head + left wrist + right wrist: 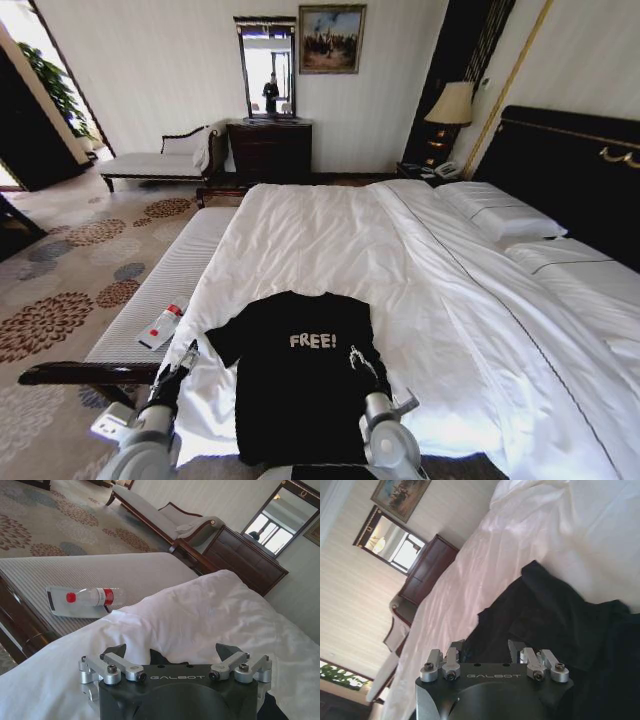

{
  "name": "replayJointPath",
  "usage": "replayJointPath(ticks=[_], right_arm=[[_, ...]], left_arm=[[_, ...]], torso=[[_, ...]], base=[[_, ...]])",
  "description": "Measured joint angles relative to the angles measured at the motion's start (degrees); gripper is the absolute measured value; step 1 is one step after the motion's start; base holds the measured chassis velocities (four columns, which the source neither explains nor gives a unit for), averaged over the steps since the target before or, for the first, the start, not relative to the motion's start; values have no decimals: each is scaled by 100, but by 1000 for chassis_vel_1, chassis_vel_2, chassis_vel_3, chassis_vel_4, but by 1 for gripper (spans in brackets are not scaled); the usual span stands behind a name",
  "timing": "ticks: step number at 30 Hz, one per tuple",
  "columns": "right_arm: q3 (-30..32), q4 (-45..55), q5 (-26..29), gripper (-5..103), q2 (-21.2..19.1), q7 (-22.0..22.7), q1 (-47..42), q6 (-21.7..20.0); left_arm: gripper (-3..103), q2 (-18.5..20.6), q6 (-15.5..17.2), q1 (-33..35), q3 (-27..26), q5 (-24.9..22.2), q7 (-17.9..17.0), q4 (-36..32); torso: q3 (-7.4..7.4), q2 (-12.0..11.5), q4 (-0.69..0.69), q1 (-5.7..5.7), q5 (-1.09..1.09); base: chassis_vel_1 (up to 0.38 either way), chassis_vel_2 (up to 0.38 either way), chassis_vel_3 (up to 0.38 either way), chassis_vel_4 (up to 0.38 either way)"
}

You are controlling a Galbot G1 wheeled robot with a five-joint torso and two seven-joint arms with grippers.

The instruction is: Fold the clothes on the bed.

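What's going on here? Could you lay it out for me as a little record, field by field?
Place: a bedroom, seen from the side of the bed
Garment: black T-shirt lying flat on the white duvet, "FREE!" facing up
Left gripper: open, at the shirt's left sleeve
Right gripper: open, over the shirt near the lettering
Folding: under way
Beside the bed: a bottle on the striped bench

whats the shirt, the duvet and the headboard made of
Shirt: soft black knit, probably cotton; it lies limp and rumpled, with white printed lettering.
Duvet: smooth white woven cloth, likely cotton, with soft creases and slight sheen.
Headboard: dark and matte, perhaps wood or padding; unclear.
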Motion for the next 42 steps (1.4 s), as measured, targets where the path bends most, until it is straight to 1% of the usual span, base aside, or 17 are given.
replayJointPath(ticks=[2,4,7,9,12,14,18,23,32,33,34,35,37,38,39,40,42], right_arm=[[-77,-202,232,60,4,11,289,-75],[-92,-281,333,60,8,33,396,-101],[-115,-582,740,77,23,196,751,-208],[-115,-598,760,77,24,210,769,-212],[-46,-905,1047,93,76,391,1045,-254],[5,-1061,1127,99,119,431,1157,-255],[51,-1194,1213,100,195,469,1245,-250],[18,-1093,1249,100,318,479,1202,-247],[-41,-1194,1124,100,480,463,1223,-238],[-36,-1249,1117,102,489,463,1256,-217],[-30,-1281,1114,100,497,464,1275,-197],[-30,-1281,1114,100,497,464,1275,-197],[-21,-1361,1102,91,534,499,1317,-151],[-15,-1393,1096,91,552,525,1331,-135],[-10,-1421,1088,85,566,546,1343,-119],[-10,-1421,1088,85,566,546,1343,-119],[15,-1507,1052,74,605,621,1379,-72]], left_arm=[[100,-4,0,-15,13,24,0,7],[100,-5,0,-20,17,28,0,7],[100,0,0,-29,13,33,0,23],[100,1,0,-29,13,34,0,24],[100,4,2,-43,8,48,-4,56],[100,-1,4,-57,23,71,-5,80],[100,-14,5,-68,39,94,-6,99],[100,-8,6,-66,30,96,-7,112],[100,3,6,-79,33,92,-7,141],[100,12,6,-81,32,90,-7,145],[100,19,6,-80,28,89,-7,149],[100,19,6,-80,28,89,-7,149],[100,40,5,-79,12,75,-7,157],[100,48,5,-80,7,72,-7,159],[100,54,5,-82,5,69,-7,161],[100,54,5,-82,5,69,-7,161],[100,68,4,-97,3,60,-7,162]], torso=[[1,0,0,1,1],[1,0,0,1,1],[1,-1,0,2,1],[1,-1,0,2,1],[1,-1,0,1,0],[1,-1,0,1,0],[1,-1,-1,2,1],[1,-1,-1,1,1],[1,-1,-1,1,0],[1,-1,-1,1,0],[1,-1,-1,1,0],[1,-1,-1,1,0],[1,-1,-1,1,0],[1,-1,-1,1,0],[1,-1,-1,0,0],[1,-1,-1,0,0],[1,0,-1,0,1]], base=[[0,0,0,0],[0,0,0,0],[0,0,0,0],[0,0,0,0],[0,0,0,0],[0,0,0,0],[0,0,0,0],[0,0,0,0],[0,0,0,0],[0,0,0,0],[0,0,0,0],[0,0,0,0],[0,0,0,0],[0,0,0,0],[0,0,0,0],[0,0,0,0],[0,0,0,0]])
